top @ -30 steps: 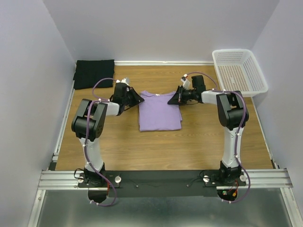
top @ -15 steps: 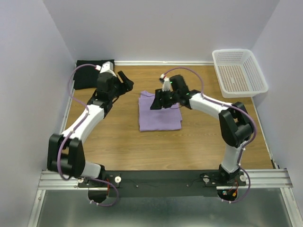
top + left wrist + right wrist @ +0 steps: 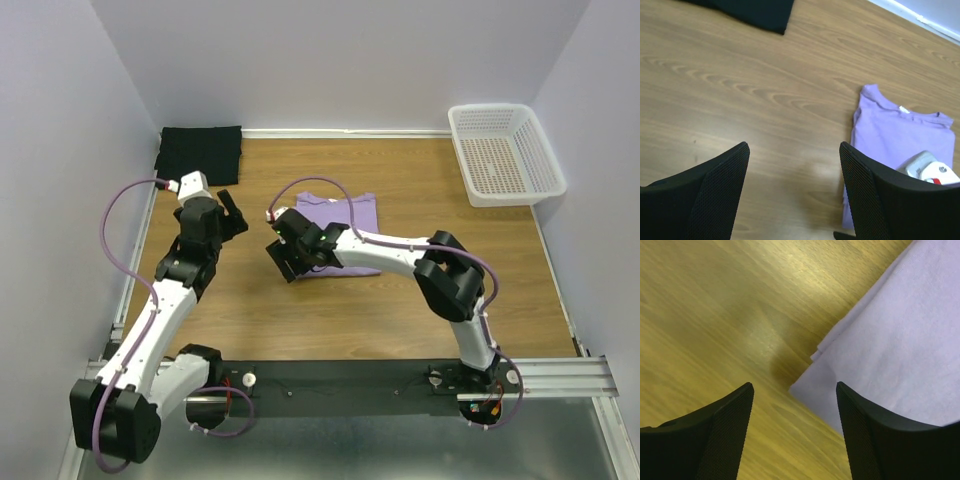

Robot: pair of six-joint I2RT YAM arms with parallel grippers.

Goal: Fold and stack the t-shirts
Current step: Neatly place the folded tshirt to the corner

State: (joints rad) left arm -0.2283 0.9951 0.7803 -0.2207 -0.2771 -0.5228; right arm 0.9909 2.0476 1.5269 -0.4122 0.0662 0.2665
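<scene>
Within the last second both arms have left the collar end of the lavender t-shirt [image 3: 350, 212], where they flanked it. The left pincer [image 3: 232, 212] has pulled away to the side and now hangs with its jaws spread wide and nothing in them above bare counter [image 3: 300, 310]. Seen from its wrist camera, the lavender shirt lies ahead of it and off to its right, well apart, and the black t-shirt [image 3: 200, 153] lies folded further ahead and to its left, by the back wall. The right pincer [image 3: 285, 262] has swept across the lavender shirt to the corner nearest the arm bases on the left arm's side. It is also open and gripping nothing, low over the wood, with the layered corner of the cloth just below the gap between its fingers and the rest of the shirt spreading out beyond one finger. The shirt already lies as a compact, layered rectangle, so this looks like a reach for the corner, either for one more fold or to lift it toward the black one; stacking is not yet done. The white basket [image 3: 512, 198] sits far behind the right pincer. A small pale tag shows at the lavender collar, too small to read; no other writing is visible.
</scene>
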